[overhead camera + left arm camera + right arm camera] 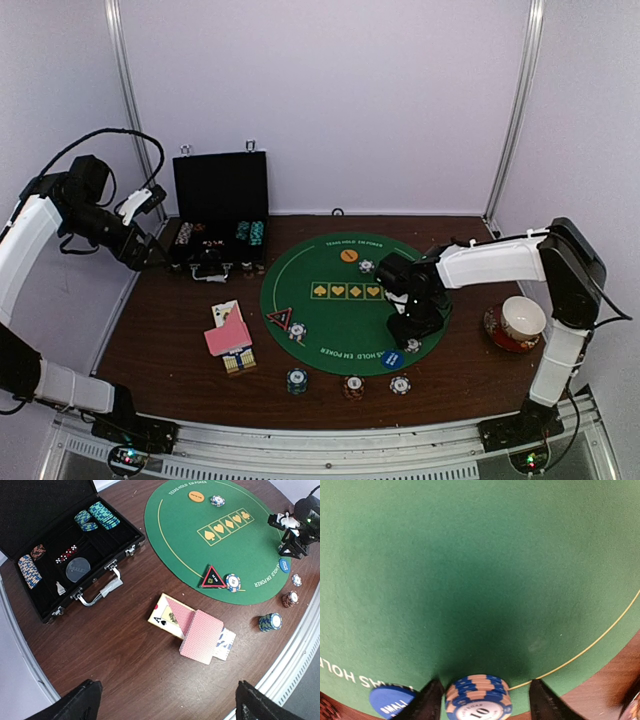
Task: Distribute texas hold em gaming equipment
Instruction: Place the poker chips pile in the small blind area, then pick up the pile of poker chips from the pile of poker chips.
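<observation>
Straddling the blue-striped chip stack (478, 702), the right pincer (487, 696) is seen partly open, nothing gripped; the stack stands between its fingertips (431, 704).

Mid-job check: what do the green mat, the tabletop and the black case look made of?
Mat: felt-like cloth, matte, faintly fuzzy up close. Tabletop: wood or wood-look laminate, brown grain, slight sheen. Case: dark matte lining, likely fabric; handle looks bright metal; shell material unclear.
</observation>
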You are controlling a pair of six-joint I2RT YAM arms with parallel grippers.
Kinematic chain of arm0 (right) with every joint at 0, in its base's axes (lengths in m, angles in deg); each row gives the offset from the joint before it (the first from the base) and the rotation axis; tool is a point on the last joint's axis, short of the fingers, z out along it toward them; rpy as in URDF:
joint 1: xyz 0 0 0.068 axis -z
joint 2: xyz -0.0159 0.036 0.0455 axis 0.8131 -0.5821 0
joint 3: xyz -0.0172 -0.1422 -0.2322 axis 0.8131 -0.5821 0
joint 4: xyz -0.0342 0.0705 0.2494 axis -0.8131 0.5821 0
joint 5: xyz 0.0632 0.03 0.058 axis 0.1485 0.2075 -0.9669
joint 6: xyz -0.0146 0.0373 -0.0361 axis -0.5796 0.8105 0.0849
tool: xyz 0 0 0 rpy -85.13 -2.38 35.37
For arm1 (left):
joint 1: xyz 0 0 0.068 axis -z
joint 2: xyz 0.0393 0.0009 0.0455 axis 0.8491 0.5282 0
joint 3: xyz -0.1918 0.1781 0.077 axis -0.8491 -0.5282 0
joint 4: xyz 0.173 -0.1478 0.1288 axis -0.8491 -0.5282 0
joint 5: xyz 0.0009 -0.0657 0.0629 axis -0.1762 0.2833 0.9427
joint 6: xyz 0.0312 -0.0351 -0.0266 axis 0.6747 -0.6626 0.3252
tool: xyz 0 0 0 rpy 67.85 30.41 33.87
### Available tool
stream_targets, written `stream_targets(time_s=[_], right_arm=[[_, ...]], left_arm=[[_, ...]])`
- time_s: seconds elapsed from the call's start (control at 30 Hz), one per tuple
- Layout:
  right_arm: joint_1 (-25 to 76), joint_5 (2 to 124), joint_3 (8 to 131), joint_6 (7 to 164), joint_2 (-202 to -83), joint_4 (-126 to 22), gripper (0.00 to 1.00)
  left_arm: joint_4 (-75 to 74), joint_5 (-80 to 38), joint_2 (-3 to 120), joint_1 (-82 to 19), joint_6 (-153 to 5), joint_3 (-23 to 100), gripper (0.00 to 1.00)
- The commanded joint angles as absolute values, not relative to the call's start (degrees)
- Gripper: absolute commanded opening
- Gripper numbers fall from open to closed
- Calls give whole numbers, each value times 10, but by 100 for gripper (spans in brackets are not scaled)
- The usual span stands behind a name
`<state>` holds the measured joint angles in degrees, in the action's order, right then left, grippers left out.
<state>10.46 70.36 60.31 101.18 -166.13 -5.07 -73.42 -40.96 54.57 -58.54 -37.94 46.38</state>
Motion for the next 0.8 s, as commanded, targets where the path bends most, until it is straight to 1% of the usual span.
stream_targets(time_s=[0.0,0.07,0.17,0.37,0.47,0.6,0.77], right_arm=[[108,723,592,1015,-1657,-56,72],[107,731,600,1013,-1643,-44,75],[94,739,627,1004,-1610,-16,76],[6,740,711,995,-1583,46,81],[-43,715,741,998,-1591,51,84],[-98,687,774,1003,-1633,53,86],[-123,662,784,994,-1677,40,86]], left_arm=[[-738,-407,534,-589,-368,465,97],[-737,-408,534,-589,-368,465,98],[-738,-410,536,-589,-368,464,98],[-737,-410,537,-588,-367,466,98],[-738,-410,537,-589,-368,468,98],[-737,-412,538,-589,-368,467,98],[-739,-412,537,-589,-368,472,98]])
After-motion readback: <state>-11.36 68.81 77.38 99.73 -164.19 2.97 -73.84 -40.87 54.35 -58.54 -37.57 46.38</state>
